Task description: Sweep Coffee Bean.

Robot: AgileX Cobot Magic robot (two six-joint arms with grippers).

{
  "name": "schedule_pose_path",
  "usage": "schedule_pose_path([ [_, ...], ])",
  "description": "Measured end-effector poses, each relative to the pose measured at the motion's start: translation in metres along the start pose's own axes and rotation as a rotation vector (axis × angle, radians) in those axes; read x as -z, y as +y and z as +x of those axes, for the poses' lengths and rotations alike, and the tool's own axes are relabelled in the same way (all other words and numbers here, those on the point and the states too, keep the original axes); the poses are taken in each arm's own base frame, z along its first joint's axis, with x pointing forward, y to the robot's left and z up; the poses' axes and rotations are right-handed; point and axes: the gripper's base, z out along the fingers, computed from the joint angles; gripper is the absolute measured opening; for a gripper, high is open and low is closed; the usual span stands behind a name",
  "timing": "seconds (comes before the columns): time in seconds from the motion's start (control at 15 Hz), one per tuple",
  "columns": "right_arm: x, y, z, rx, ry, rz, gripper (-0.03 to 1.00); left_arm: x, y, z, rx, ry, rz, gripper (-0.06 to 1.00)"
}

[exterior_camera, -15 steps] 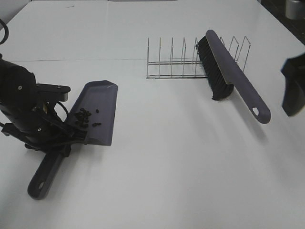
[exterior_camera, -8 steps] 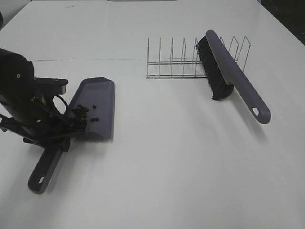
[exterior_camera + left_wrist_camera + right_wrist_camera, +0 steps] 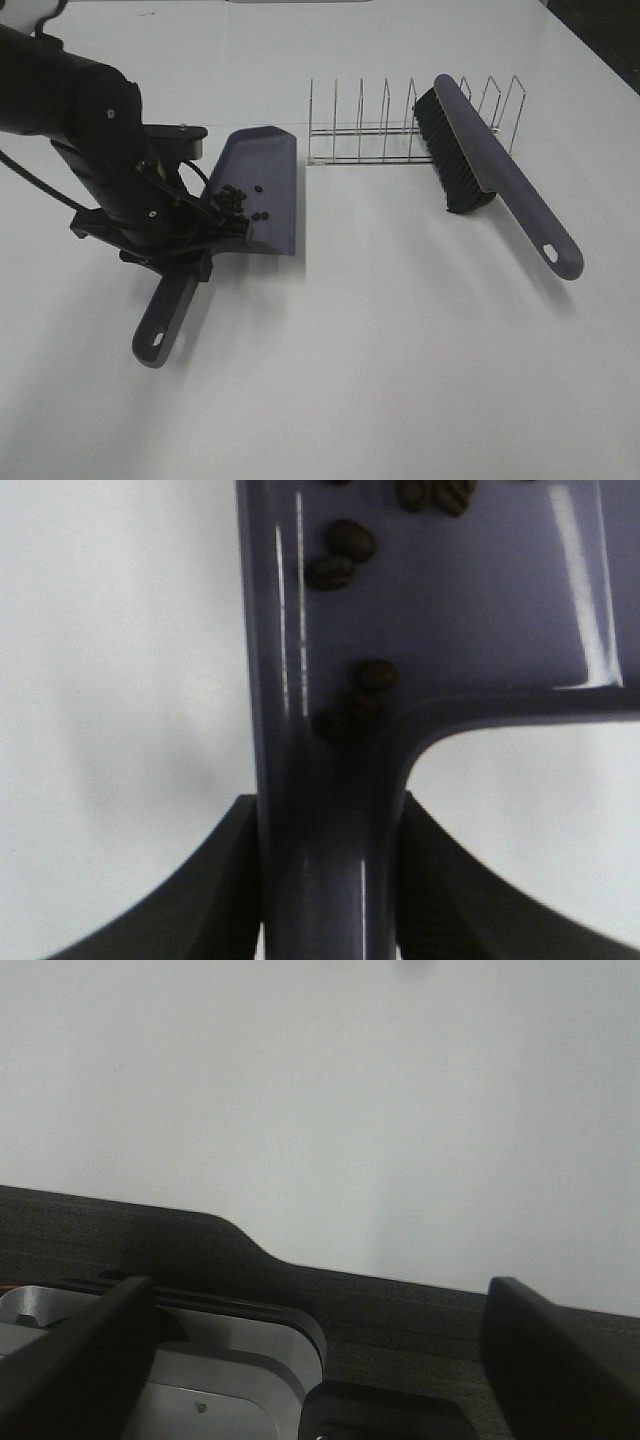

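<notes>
Surface (image 3: 400,380): plain white, matte, filling almost the whole high view; a faint seam runs across it toward the far side, and a strip of dark room shows at the far right corner. Wire rack (image 3: 400,125): thin metal dividers, standing on the far half of the surface. Brush (image 3: 490,175): grey-purple back with black bristles, its bristle end against the rack, its long handle running toward the near right and ending in a hanging hole. Dustpan (image 3: 270,190): grey-purple, long axis running from its handle at the near left up to its open lip at the far right; the tray looks raised off the surface, casting a shadow beneath. Coffee bean (image 3: 235,203): roughly a dozen small dark beans lying inside the dustpan, gathered at the rear of the tray near the handle root, with two or three a little apart toward the lip. Left pincer (image 3: 330,880): black jaws closed tight on the dustpan handle, one jaw on each side, just behind the tray. Right pincer (image 3: 320,1360): seen only in its own wrist view, jaws spread wide with nothing between them, over a dark edge with white surface beyond.
</notes>
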Motion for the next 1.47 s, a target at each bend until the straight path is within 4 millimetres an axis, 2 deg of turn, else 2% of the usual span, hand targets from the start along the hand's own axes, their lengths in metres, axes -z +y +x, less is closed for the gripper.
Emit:
schedule_pose_path([
  [0.27, 0.000, 0.000, 0.000, 0.002, 0.000, 0.000, 0.77, -0.030, 0.001, 0.006, 0.003, 0.084, -0.032, 0.35],
  [0.53, 0.000, 0.000, 0.000, 0.003, 0.000, 0.000, 0.77, -0.035, 0.000, 0.005, 0.017, 0.073, -0.025, 0.35],
  [0.6, 0.000, 0.000, 0.000, 0.005, 0.000, 0.000, 0.77, -0.034, 0.000, 0.005, 0.026, 0.076, -0.021, 0.38],
  [0.73, 0.000, 0.000, 0.000, 0.007, 0.000, 0.000, 0.77, -0.034, 0.000, 0.006, 0.030, 0.088, -0.023, 0.63],
  [0.8, 0.000, 0.000, 0.000, 0.009, 0.000, 0.000, 0.77, -0.034, 0.000, 0.008, 0.031, 0.104, -0.028, 0.71],
  [0.93, 0.000, 0.000, 0.000, 0.010, 0.000, 0.000, 0.77, -0.028, 0.001, 0.010, 0.031, 0.130, -0.038, 0.75],
  [1.07, 0.000, 0.000, 0.000, 0.010, 0.000, 0.000, 0.77, -0.011, 0.001, 0.007, 0.025, 0.108, -0.034, 0.76],
  [1.2, 0.000, 0.000, 0.000, 0.010, 0.000, 0.000, 0.77, 0.033, 0.001, -0.004, 0.014, 0.026, -0.021, 0.76],
  [1.27, 0.000, 0.000, 0.000, 0.011, 0.000, 0.000, 0.77, 0.078, 0.018, -0.007, 0.027, -0.015, -0.049, 0.76],
  [1.33, 0.000, 0.000, 0.000, 0.017, 0.000, 0.000, 0.77, 0.100, 0.034, -0.006, 0.060, -0.019, -0.073, 0.76],
  [1.4, 0.000, 0.000, 0.000, 0.021, 0.000, 0.000, 0.77, 0.110, 0.044, -0.004, 0.080, -0.013, -0.090, 0.76],
  [1.47, 0.000, 0.000, 0.000, 0.028, 0.000, 0.000, 0.77, 0.129, 0.061, 0.000, 0.106, -0.003, -0.119, 0.76],
])
